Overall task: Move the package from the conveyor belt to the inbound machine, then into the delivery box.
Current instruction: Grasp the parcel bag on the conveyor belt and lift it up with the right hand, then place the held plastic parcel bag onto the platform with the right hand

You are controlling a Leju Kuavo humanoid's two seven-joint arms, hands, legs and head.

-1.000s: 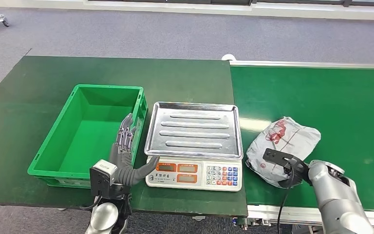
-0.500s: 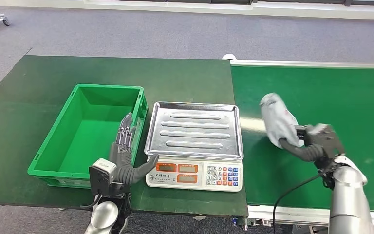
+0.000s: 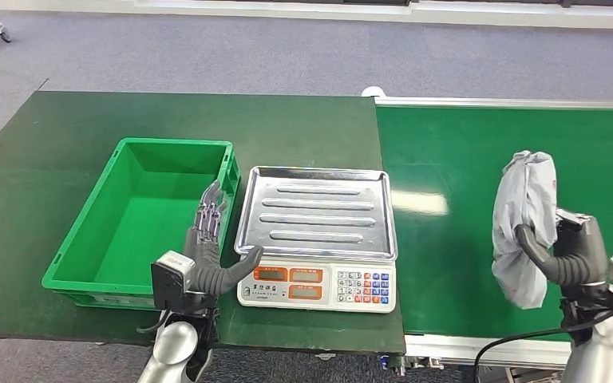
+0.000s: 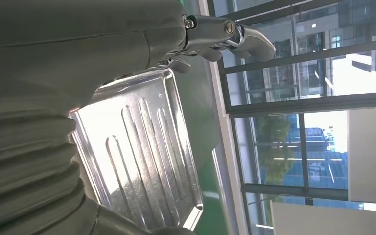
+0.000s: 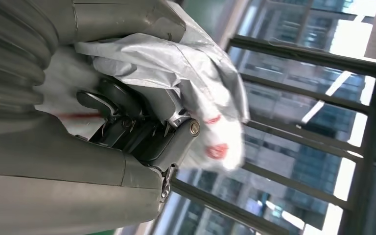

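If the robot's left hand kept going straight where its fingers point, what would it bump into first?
Hard to say: the left hand points forward, beside the scale. Depth is unclear, so it might pass above the green bin.

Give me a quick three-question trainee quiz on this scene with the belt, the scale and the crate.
1. True or false: the package lies on the scale's tray.
2. Which hand holds the package? A) left hand B) right hand C) neither
3. Fill the blank: the green crate has ______ in it.

Key:
1. False. The package is held up over the belt; the tray is bare.
2. B. The left hand is open beside the scale.
3. Nothing.
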